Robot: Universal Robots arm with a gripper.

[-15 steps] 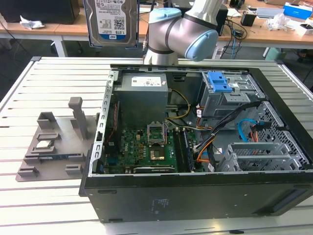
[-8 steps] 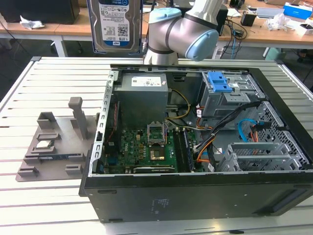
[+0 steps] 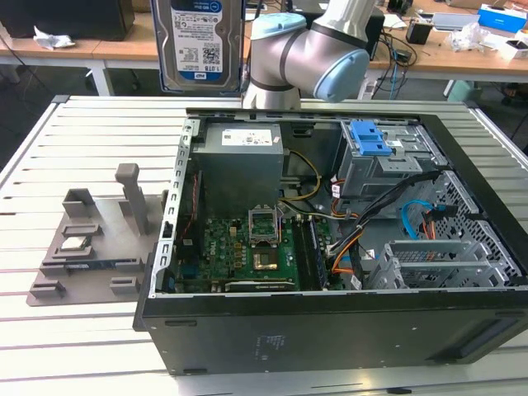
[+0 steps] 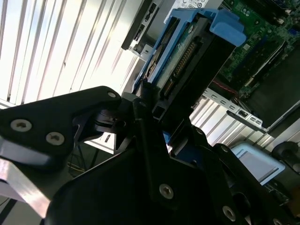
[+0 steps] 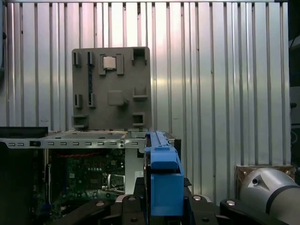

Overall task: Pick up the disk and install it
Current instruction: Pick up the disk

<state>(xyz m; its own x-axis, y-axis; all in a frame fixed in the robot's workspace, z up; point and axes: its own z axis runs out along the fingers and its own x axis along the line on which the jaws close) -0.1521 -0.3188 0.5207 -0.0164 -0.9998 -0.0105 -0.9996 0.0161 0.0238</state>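
Observation:
The disk, a silver hard drive with a white-and-blue label and a blue carrier frame, hangs upright high above the table behind the open computer case. In the second wrist view my gripper is shut on the disk, with its black fingers clamping one end and the connector edge facing the camera. In the first wrist view the disk's blue carrier edge rises from between the fingers, above the case's rim.
Inside the case, a grey metal drive cage with a blue latch sits at the exterior view's right, beside the motherboard and cables. A grey parts fixture holding a small square processor chip lies on the slatted table.

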